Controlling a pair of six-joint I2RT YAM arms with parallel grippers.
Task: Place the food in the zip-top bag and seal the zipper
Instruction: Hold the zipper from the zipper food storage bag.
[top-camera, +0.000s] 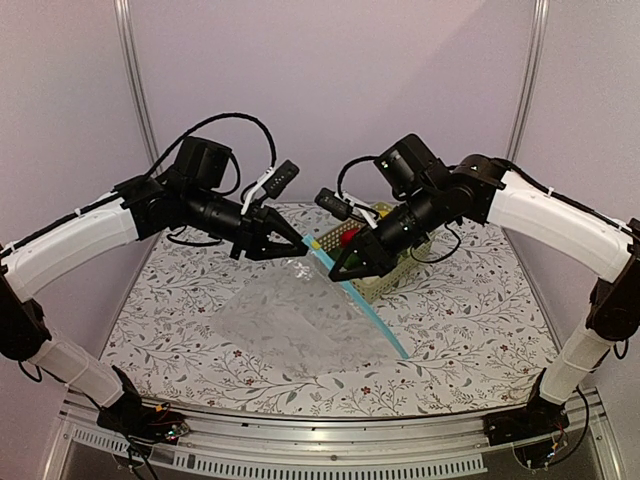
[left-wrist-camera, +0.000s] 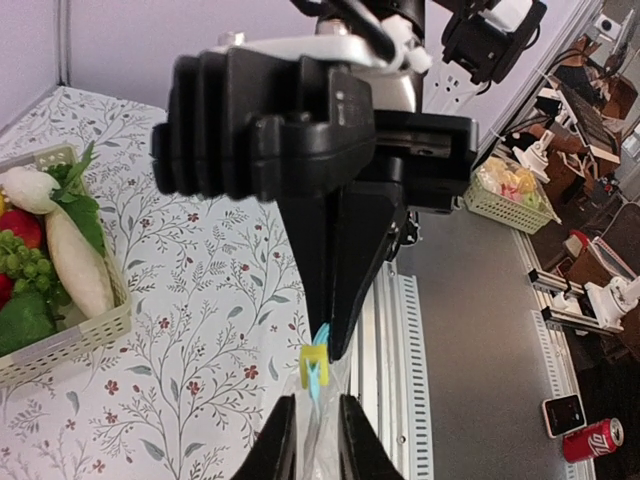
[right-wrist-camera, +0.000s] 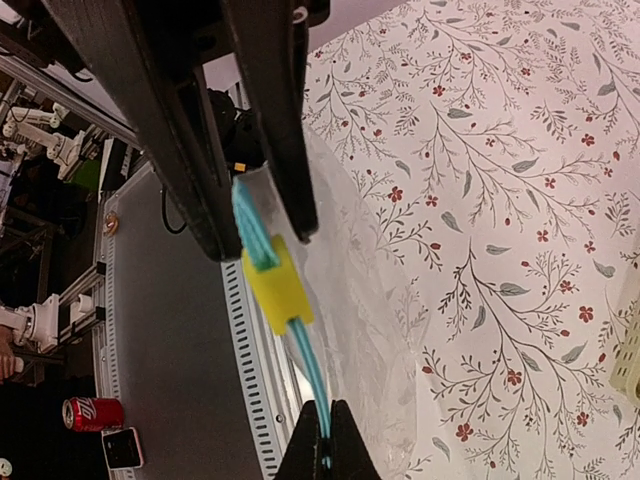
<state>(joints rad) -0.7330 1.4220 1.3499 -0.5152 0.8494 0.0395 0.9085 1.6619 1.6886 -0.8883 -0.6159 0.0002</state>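
The see-through zip-top bag (top-camera: 285, 315) hangs lifted by its top corner, the rest lying on the flowered table. Its light-blue zipper (top-camera: 375, 320) carries a yellow slider (right-wrist-camera: 277, 285). My right gripper (right-wrist-camera: 325, 430) is shut on the zipper (right-wrist-camera: 310, 365) just below the slider. My left gripper (left-wrist-camera: 317, 420) straddles the bag's top edge (left-wrist-camera: 322, 445) on the slider's (left-wrist-camera: 314, 362) other side, jaws nearly together; whether they pinch it is unclear. Both grippers meet tip to tip in the top view, left (top-camera: 292, 243) and right (top-camera: 345, 268). The food, a white radish (left-wrist-camera: 80, 260), red pieces (top-camera: 348, 238) and greens (left-wrist-camera: 22, 322), lies in the basket.
The pale green lattice basket (top-camera: 390, 282) stands right behind my right gripper, at the back of the table. The table's metal front rail (top-camera: 330, 425) runs along the near edge. A red can (left-wrist-camera: 592, 440) sits off the table beyond that rail.
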